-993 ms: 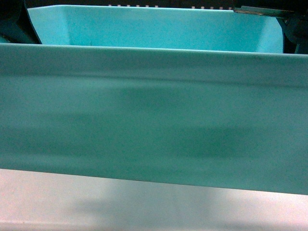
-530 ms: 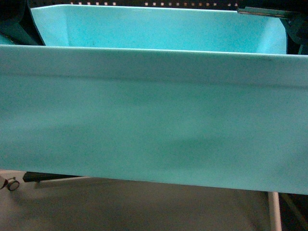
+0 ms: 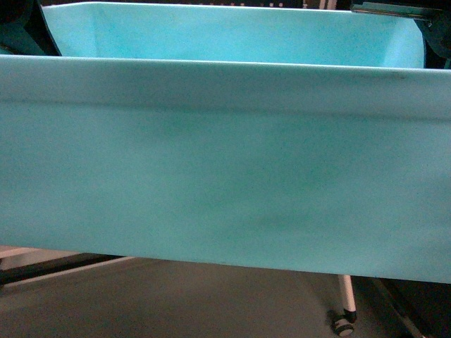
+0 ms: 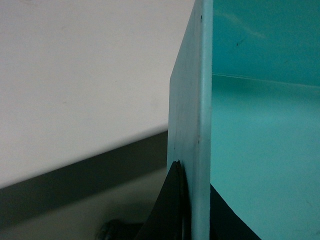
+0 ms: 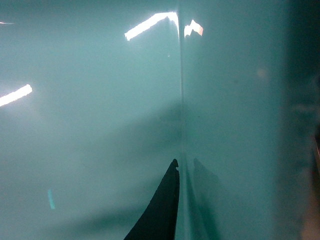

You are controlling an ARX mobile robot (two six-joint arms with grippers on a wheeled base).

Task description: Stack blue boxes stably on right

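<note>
left pincer [image 4: 192, 200]: we grip the blue box [image 3: 225, 169] rim, finger on each side | blue box: raised, filling head view, floor beneath | right pincer [image 5: 175, 200]: we clamp its wall

Grey floor [image 3: 176, 303] — a caster wheel [image 3: 343, 325] on it

You're looking at what seems a lab or workshop. A bare grey floor [image 3: 176, 303] and a white-legged frame on a caster wheel [image 3: 344, 325] suggest it
</note>
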